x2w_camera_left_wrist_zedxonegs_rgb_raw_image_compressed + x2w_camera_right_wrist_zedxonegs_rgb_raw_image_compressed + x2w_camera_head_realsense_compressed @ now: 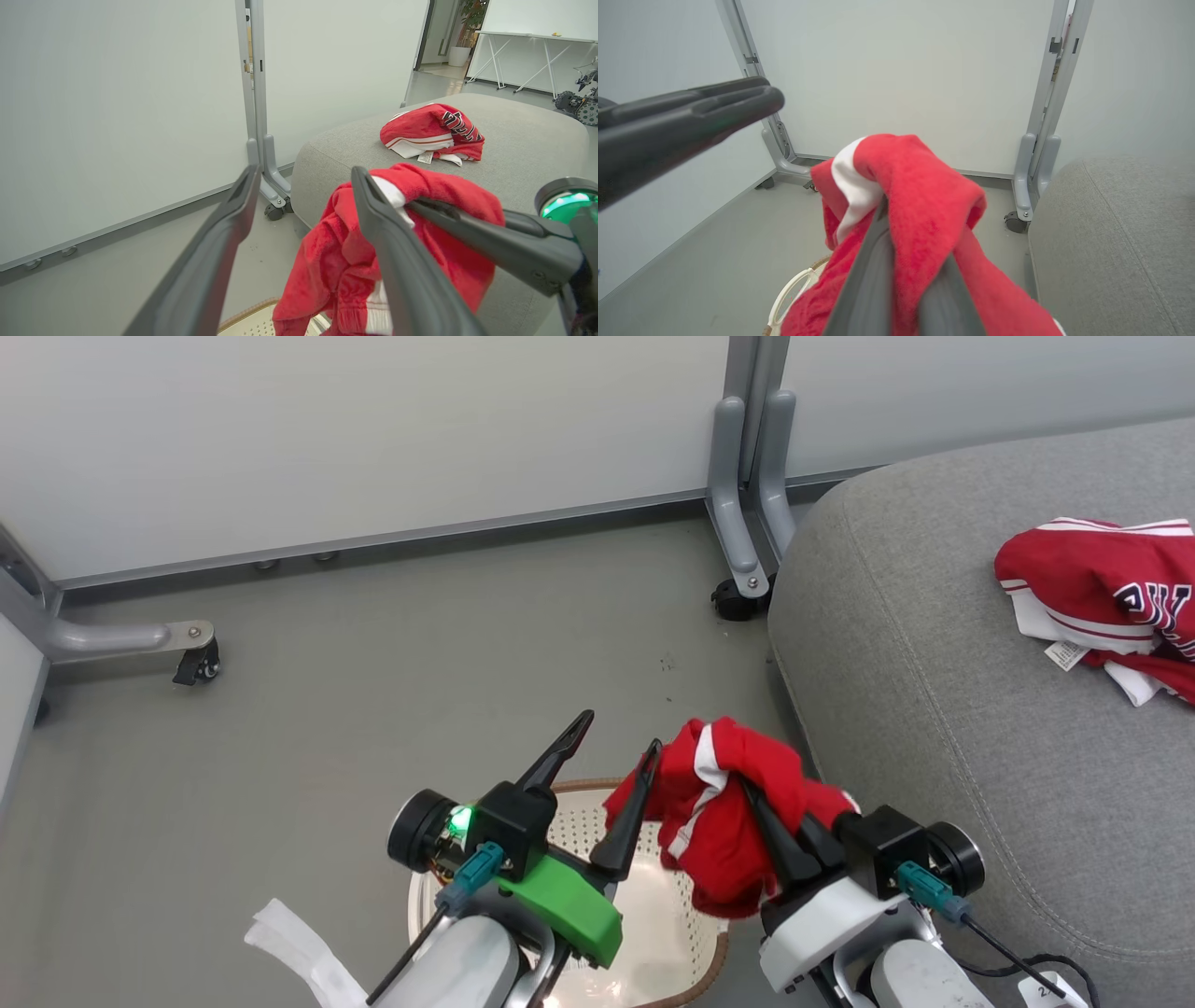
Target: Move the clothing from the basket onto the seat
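While hanging bunched above the basket (653,929), clamped tight between the closed fingers of the right claw (758,803): one red garment (719,821) with white trim, clear of the floor (420,644) and draped over the fingertips. Held over the basket's edge nearest the seat (934,728), with the lower folds drooping toward the smooth bottom.

Just to its left and also above the basket, spread wide with nothing between the fingers: the left claw (621,730). Close against the red cloth with its inner finger (373,210), perhaps touching; too tight a gap to tell from the left wrist view.

Down on the grey floor, just beside the seat's rounded corner: the cream basket, with the brown rim showing at its far edge.

On top of the seat, well in from that corner and well apart from both claws: a second red garment (1092,569), crumpled, with white stripes, dark lettering (1153,602) and a white tag (1064,655) at its near side.

Behind the floor, pale partition panels (373,429) on grey legs, with one black castor (738,602) near the seat's far corner.
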Available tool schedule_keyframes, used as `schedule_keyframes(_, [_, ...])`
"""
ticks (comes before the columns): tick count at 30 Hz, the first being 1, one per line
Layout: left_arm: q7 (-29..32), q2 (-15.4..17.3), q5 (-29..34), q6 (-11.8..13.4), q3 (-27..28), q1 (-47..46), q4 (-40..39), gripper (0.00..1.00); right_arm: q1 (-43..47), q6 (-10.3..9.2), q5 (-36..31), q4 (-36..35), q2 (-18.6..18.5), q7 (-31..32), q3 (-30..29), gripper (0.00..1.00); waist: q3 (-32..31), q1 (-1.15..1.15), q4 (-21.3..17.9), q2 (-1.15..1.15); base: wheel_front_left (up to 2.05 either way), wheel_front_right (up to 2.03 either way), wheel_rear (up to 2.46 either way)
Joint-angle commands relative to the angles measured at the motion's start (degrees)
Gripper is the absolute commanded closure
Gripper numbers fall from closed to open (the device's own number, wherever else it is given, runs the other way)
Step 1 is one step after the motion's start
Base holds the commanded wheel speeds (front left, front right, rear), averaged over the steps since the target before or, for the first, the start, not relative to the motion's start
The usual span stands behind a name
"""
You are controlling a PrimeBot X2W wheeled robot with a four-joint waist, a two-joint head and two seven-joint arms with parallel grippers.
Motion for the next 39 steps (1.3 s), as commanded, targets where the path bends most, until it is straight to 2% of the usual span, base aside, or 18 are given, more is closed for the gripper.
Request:
schedule_keyframes(1, [0.0, 0.2, 0.4, 0.3, 0.6, 0.8, -0.3, 0.0, 0.7, -0.08, -0.4, -0.3, -0.2, -0.2, -0.3, 1.0, 0.0, 0.0, 0.0, 0.0, 0.0, 0.0, 0.0])
schedule_keyframes(10, [0.0, 1.0, 2.4, 0.0, 3.7, 3.2, -1.2, 0.0, 1.4, -0.08, -1.1, -1.6, -0.2, -0.2, -2.0, 1.0, 0.6, 0.0, -0.5, 0.0, 0.0, 0.0, 0.0])
schedule_keyframes(15, [0.0, 1.9, 3.1, 0.7, 6.5, 5.3, -2.5, 0.0, 2.2, -0.08, -1.9, -4.2, -0.2, -0.2, -3.7, 1.0, 1.2, 0.0, -2.5, 0.0, 0.0, 0.0, 0.0])
schedule_keyframes(21, [0.0, 3.2, 3.9, 2.0, 11.7, 8.6, -5.2, 0.0, 3.6, -0.08, -2.8, -9.1, -0.2, -0.2, -6.1, 1.0, 2.6, 0.0, -7.0, 0.0, 0.0, 0.0, 0.0])
schedule_keyframes(28, [0.0, 4.8, 6.0, 2.1, 17.8, 13.1, -9.8, 0.0, 6.7, -0.08, -5.4, -17.1, -0.1, -0.2, -9.1, 1.0, 4.9, 0.0, -13.2, 0.0, 0.0, 0.0, 0.0])
schedule_keyframes(32, [0.0, 4.9, 5.2, 1.0, 21.9, 16.5, -13.0, 0.0, 8.5, -0.08, -5.6, -20.3, -0.1, -0.2, -10.7, 1.0, 6.0, 0.0, -16.8, 0.0, 0.0, 0.0, 0.0])
schedule_keyframes(39, [0.0, 6.0, 8.2, -0.3, 26.0, 21.1, -16.8, 0.0, 11.3, -0.08, -5.9, -24.6, -0.1, -0.2, -14.3, 1.0, 7.2, 0.0, -21.5, 0.0, 0.0, 0.0, 0.0])
